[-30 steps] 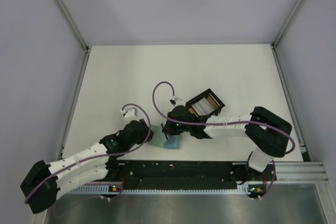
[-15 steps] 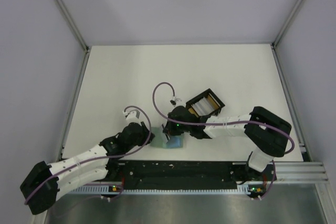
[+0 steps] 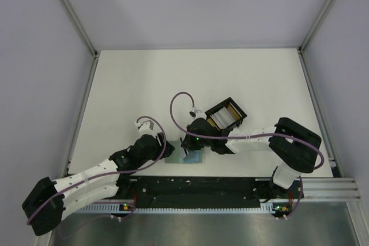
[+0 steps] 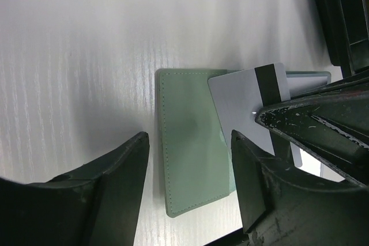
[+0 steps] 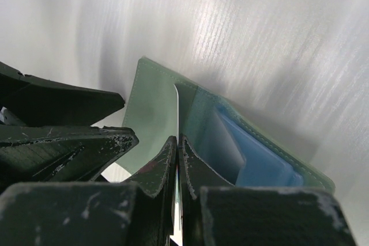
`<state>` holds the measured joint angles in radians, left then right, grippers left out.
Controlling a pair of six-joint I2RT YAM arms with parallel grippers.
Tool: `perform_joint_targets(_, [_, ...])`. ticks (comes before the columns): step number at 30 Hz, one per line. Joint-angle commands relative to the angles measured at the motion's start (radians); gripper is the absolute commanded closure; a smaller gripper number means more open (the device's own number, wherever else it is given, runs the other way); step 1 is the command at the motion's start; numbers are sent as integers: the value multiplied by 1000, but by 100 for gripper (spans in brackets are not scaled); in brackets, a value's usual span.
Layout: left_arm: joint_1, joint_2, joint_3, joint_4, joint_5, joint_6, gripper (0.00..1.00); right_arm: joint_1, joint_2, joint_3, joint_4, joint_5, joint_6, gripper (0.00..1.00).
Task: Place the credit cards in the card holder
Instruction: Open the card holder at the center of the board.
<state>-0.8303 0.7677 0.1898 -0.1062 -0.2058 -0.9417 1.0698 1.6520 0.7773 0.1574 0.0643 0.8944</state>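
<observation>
The card holder (image 4: 190,159) now lies between the spread fingers of the left gripper (image 4: 189,142), which has edged closer. The right gripper (image 5: 177,142) stays clamped on the striped credit card (image 4: 248,93).

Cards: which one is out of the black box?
The grey-white card with the dark stripe, pinched in the right gripper at the green card holder; the other cards sit in the black box.
</observation>
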Motion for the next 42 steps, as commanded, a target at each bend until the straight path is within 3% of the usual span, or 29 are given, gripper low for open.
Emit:
perform_joint_targets(1, [-3,-5,-7,33,-9,-2,35,-7,-57,-42,37,25,5,100])
perform_joint_targets(8, [-1,-5,-7,48,-12,4,34,-8,-173,-107,77,49,-3,100])
perform_joint_targets(11, [-1,-1,-7,72,-1,12,34,-7,-178,-87,15,65,-11,100])
perform_joint_targets(18, [-3,18,-18,213,81,37,36,-8,-156,-98,39,40,3,100])
perform_joint_targets(21, [-3,19,-21,226,97,29,45,-7,-158,-99,34,48,5,100])
perform_joint_targets(31, [-1,27,-43,231,114,23,96,-8,-172,-96,15,55,-3,100])
perform_joint_targets(33, [-1,31,-36,220,100,30,100,-16,-199,-92,-10,60,-11,100])
perform_joint_targets(42, [-1,58,-12,174,48,53,100,-85,-420,-164,-111,100,-32,100])
